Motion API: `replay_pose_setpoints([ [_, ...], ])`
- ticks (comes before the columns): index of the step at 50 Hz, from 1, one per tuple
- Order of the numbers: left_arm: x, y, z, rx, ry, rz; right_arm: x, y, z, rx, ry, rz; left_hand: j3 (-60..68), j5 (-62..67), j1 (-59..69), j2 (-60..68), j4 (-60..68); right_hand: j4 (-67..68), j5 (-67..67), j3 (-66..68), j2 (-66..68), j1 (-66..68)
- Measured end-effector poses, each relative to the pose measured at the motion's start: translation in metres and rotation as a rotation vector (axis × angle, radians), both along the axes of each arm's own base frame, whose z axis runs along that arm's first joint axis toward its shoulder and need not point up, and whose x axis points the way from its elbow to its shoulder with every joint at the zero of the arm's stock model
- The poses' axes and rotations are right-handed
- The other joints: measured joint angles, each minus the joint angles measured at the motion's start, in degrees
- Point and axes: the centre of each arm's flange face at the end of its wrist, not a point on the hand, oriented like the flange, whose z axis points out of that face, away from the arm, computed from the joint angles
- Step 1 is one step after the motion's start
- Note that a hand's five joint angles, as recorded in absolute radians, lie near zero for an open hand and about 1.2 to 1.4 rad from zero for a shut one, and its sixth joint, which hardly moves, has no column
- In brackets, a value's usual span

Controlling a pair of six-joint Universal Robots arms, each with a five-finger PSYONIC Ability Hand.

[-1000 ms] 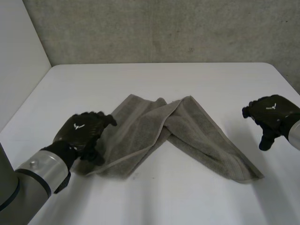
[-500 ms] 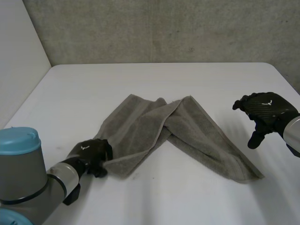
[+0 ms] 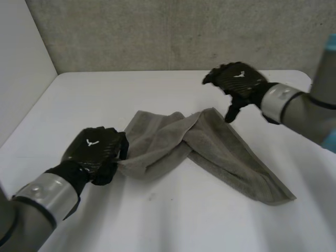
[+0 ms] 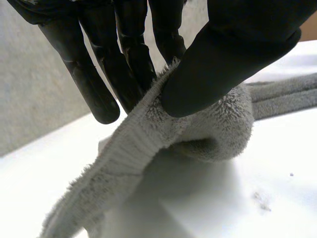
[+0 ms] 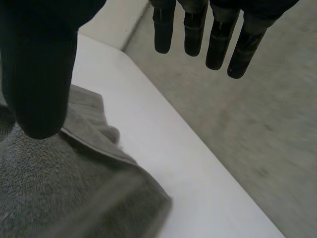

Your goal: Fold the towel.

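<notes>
A grey towel (image 3: pixel 210 147) lies crumpled in a bent strip across the white table (image 3: pixel 173 215). My left hand (image 3: pixel 95 151) is shut on the towel's near-left corner, and the wrist view shows the thumb (image 4: pixel 233 59) pinching the towel's hem (image 4: pixel 133 148) against the fingers. My right hand (image 3: pixel 237 81) hovers open above the towel's far fold, fingers (image 5: pixel 218 34) straight and apart from the thumb (image 5: pixel 39 74). Below it lies the towel's far edge (image 5: pixel 74 163). The towel's other end (image 3: pixel 273 194) lies flat at the near right.
A grey wall (image 3: pixel 184 31) stands behind the table's far edge (image 3: pixel 157 72). A pale side wall (image 3: pixel 21 63) runs along the left. Bare table surface lies in front of the towel and beyond it.
My left hand has closed on the towel's near-left corner and bunched it up. My right arm has swung from the table's right side to above the towel's far fold, hand still open.
</notes>
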Motion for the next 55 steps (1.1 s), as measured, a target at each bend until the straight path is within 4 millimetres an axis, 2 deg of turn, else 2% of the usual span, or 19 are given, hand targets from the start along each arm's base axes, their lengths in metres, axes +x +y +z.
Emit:
replay_pose_setpoints([
  [5,0.008,0.017,0.025,-0.056,0.008,-0.005,0.032,-0.008,-0.036,-0.007,0.03,0.112,0.03,0.0,0.0,0.0,0.0,0.0,0.0,0.0,0.0,0.0],
  [10,0.012,0.026,0.039,-0.086,0.023,-0.006,0.048,-0.007,-0.063,-0.015,0.066,0.153,0.06,0.0,0.0,0.01,0.01,0.0,0.01,0.01,0.0,0.0],
  [11,0.014,0.03,0.045,-0.102,0.032,-0.007,0.057,-0.006,-0.079,-0.018,0.086,0.166,0.06,0.0,0.0,0.01,0.01,0.14,0.36,0.18,0.0,0.07],
  [15,0.016,0.037,0.055,-0.127,0.046,-0.01,0.07,-0.002,-0.104,-0.019,0.11,0.187,0.06,0.0,0.0,0.02,0.01,1.44,2.39,1.84,0.3,0.74],
  [19,0.018,0.041,0.061,-0.142,0.055,-0.012,0.081,0.001,-0.123,-0.027,0.121,0.197,0.07,0.0,0.0,0.03,0.01,20.27,19.16,20.83,19.24,17.09],
  [21,0.018,0.042,0.063,-0.148,0.058,-0.012,0.086,-0.003,-0.125,-0.064,0.117,0.175,0.07,0.0,0.0,0.04,0.01,36.19,32.96,36.67,36.23,32.62],
  [23,0.018,0.042,0.063,-0.148,0.058,-0.013,0.088,-0.008,-0.12,-0.098,0.109,0.151,0.06,0.0,0.0,0.04,0.02,50.58,47.41,50.79,49.36,40.95],
  [26,0.018,0.04,0.063,-0.15,0.057,-0.011,0.089,-0.019,-0.101,-0.185,0.08,0.094,0.07,0.0,0.0,0.04,0.02,52.56,48.93,52.63,50.42,40.95],
  [30,0.015,0.03,0.068,-0.183,0.056,-0.004,0.089,-0.032,-0.058,-0.325,0.02,0.018,0.08,0.0,0.0,0.04,0.02,52.69,49.02,52.65,50.42,40.95],
  [31,0.015,0.03,0.068,-0.183,0.056,-0.004,0.089,-0.032,-0.058,-0.325,0.02,0.018,0.08,0.0,0.0,0.04,0.02,52.69,49.02,52.65,50.42,40.95],
  [34,0.009,0.006,0.083,-0.273,0.052,0.013,0.084,-0.041,0.011,-0.524,-0.081,-0.095,0.1,0.0,0.0,0.05,0.03,52.69,49.04,52.85,50.42,40.95],
  [35,0.009,0.006,0.083,-0.273,0.052,0.013,0.084,-0.041,0.011,-0.524,-0.081,-0.095,0.1,0.0,0.0,0.05,0.03,52.69,49.04,52.85,50.42,40.95],
  [36,0.003,-0.018,0.1,-0.377,0.049,0.031,0.075,-0.042,0.063,-0.664,-0.168,-0.194,0.11,0.0,0.1,0.05,0.03,52.69,49.04,52.85,50.42,40.95],
  [37,0.001,-0.027,0.106,-0.415,0.049,0.038,0.07,-0.04,0.083,-0.713,-0.203,-0.23,0.11,0.0,0.1,0.05,0.03,52.69,49.04,52.85,50.42,40.95],
  [42,-0.015,-0.074,0.144,-0.631,0.068,0.091,0.045,-0.017,0.156,-0.875,-0.337,-0.357,0.11,0.0,0.21,0.05,0.03,52.7,49.53,52.85,50.43,40.95],
  [45,-0.021,-0.088,0.151,-0.677,0.08,0.11,0.037,-0.005,0.161,-0.876,-0.338,-0.363,0.11,0.0,0.21,0.05,0.03,52.71,49.73,52.85,50.43,40.95],
  [47,-0.029,-0.1,0.145,-0.681,0.081,0.12,0.032,0.006,0.147,-0.832,-0.3,-0.347,0.11,0.07,0.21,0.05,0.03,52.71,49.82,52.85,50.43,40.95],
  [51,-0.039,-0.111,0.121,-0.631,0.06,0.12,0.027,0.019,0.108,-0.728,-0.212,-0.313,0.11,0.08,0.21,0.05,0.03,52.72,49.85,52.96,50.43,40.95],
  [55,-0.046,-0.111,0.069,-0.5,-0.007,0.1,0.012,0.038,0.043,-0.557,-0.026,-0.291,0.11,0.08,0.21,0.05,0.04,52.86,49.85,53.1,50.43,40.95],
])
